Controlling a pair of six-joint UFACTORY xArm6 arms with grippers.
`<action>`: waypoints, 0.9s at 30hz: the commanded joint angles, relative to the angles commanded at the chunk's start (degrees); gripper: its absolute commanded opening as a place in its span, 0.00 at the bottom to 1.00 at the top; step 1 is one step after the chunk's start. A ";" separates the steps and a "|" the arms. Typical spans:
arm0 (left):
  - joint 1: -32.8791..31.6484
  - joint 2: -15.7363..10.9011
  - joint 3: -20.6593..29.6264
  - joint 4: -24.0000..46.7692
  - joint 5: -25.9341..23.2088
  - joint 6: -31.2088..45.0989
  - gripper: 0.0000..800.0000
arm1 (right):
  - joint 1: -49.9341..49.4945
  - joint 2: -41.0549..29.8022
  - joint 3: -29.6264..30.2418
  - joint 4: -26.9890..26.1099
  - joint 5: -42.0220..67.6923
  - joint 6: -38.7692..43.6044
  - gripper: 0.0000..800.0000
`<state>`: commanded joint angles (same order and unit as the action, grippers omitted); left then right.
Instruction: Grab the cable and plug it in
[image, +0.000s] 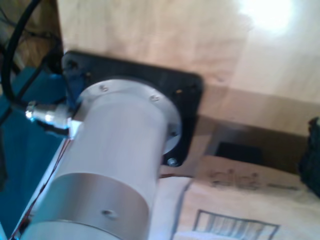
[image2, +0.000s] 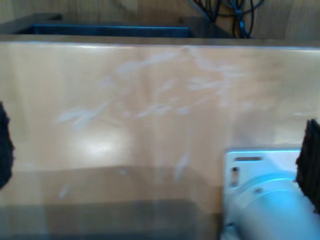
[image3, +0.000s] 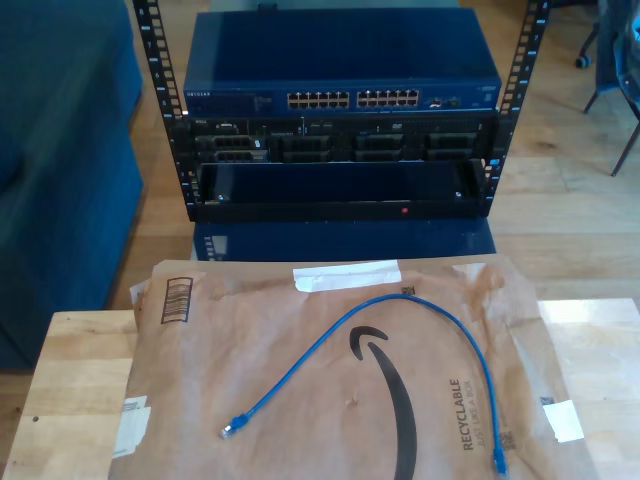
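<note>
The blue cable (image3: 400, 315) lies in a big loop on a flat brown paper bag (image3: 300, 400). One end with its small plug sits near the bottom of the exterior view, a bit to the left of the middle. The other end sits low on the exterior view's right. The loop bends up toward a strip of white tape (image3: 345, 276) on the bag. Nothing is touching the cable.

The paper bag is spread over a light wooden table (image3: 85, 390). It has a black curved arrow and the word RECYCLABLE printed on it.

Behind the table stands a black rack (image3: 340, 195). At its top is a blue box with two rows of little ports (image3: 352, 99). Under it are dark boxes, then an open black shelf.

My first wrist view looks at a silver round arm part (image: 115, 155) bolted to a black plate (image: 187, 95) on the wood. My second wrist view looks over bare wood, with a pale arm part (image2: 265, 195) in it. My first gripper and my second gripper are both apart.
</note>
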<state>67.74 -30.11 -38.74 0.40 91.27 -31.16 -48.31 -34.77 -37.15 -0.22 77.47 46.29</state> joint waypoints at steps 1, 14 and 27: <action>-2.02 0.00 -0.79 -0.44 0.09 -2.81 1.00 | 2.46 0.97 -0.97 0.00 0.44 3.43 0.98; -23.30 2.20 -6.86 -11.52 0.26 -24.79 1.00 | 34.81 1.93 -5.45 0.35 1.14 29.98 0.99; -28.75 2.64 -6.51 -15.03 -0.26 -32.09 1.00 | 65.41 11.08 -11.08 12.75 -3.25 41.58 0.99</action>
<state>38.99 -27.47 -45.24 -14.64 91.01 -63.25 17.10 -23.69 -48.23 12.53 74.22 87.87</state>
